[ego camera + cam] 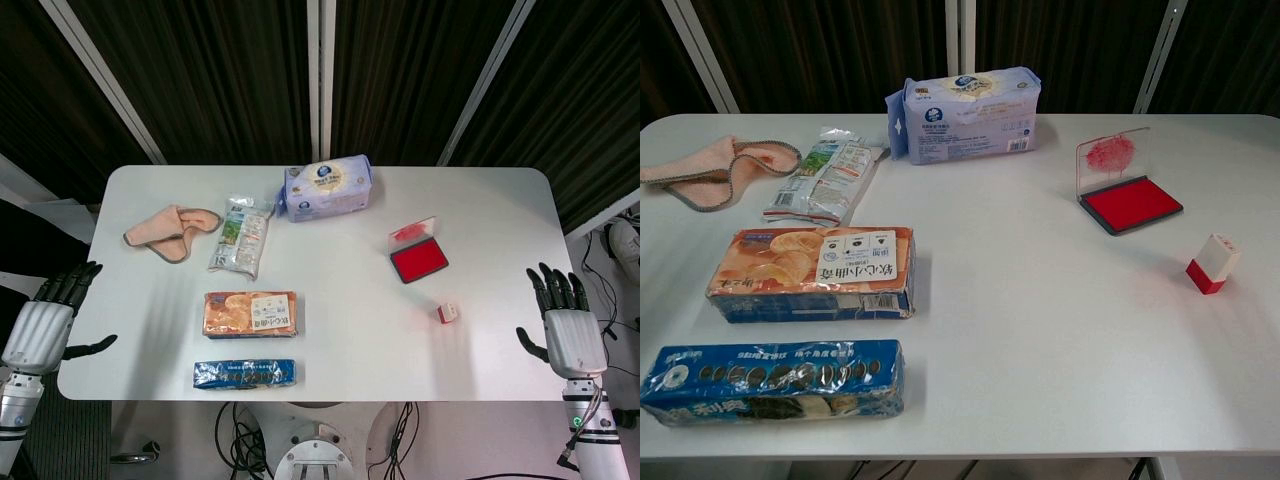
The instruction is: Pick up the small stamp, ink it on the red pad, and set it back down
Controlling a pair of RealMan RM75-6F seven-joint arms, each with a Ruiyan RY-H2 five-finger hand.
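Head view looks down at a slant on a white desk [350,340] with rounded corners. At the lower right of the frame, just off the desk's right edge, the right hand [566,325] hangs with its fingers spread and straight, holding nothing. At the lower left, off the left edge, the left hand [45,320] is likewise open, fingers apart and empty.

A small stamp [447,313], white with a red base, lies tilted on the desk right of centre, well apart from both hands. Above it and slightly left sits the red pad [418,261], its clear lid [412,235] raised behind it and smeared with red ink. In the chest view the stamp [1213,264] is at the right edge of the frame, with the pad [1132,203] just above and left of it; the two do not touch.

Along the left half, an orange biscuit box [250,313] lies above a blue cookie pack [245,374]. Higher up lie a clear snack bag [241,235] and a pink cloth [170,230] crumpled at the upper left. A pale blue wipes pack [328,187] sits near the top centre. Neither hand appears in the chest view.
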